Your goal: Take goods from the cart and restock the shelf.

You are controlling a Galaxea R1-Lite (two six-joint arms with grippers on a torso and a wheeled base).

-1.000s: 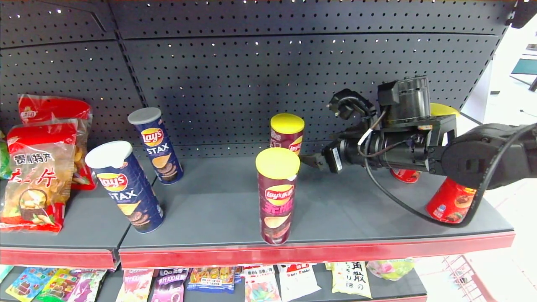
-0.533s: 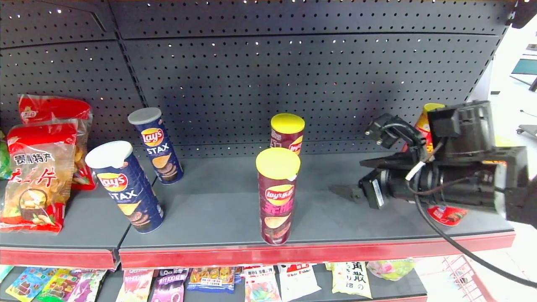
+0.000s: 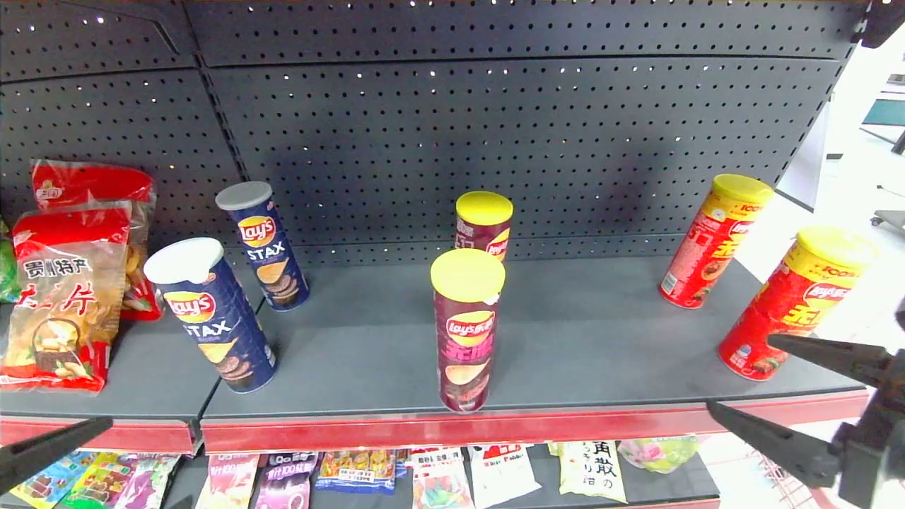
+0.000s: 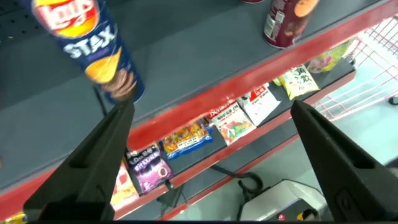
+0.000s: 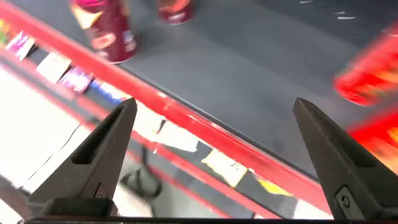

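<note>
Two red cans with yellow lids stand at the right of the grey shelf [image 3: 587, 339]: one at the back [image 3: 714, 240], one near the front edge [image 3: 795, 311]. In the middle are two maroon cans, front [image 3: 466, 329] and back [image 3: 484, 223]. At the left, two blue cans lean, front [image 3: 212, 314] and back [image 3: 263, 244]. My right gripper [image 3: 740, 373] hangs open and empty in front of the shelf's red edge, just below the front red can. My left gripper [image 4: 212, 104] is open and empty, low before the shelf's left end, facing the front blue can [image 4: 93, 50].
Red snack bags [image 3: 60, 297] fill the shelf's far left. Small packets [image 3: 438, 481] line the shelf below. A pink wire cart [image 3: 774, 452] stands at the lower right. Wide gaps lie between the can groups on the shelf.
My right arm has drawn back out of the shelf, from beside the back maroon can to the right and down. Both red cans are uncovered. A left finger has come into view.
</note>
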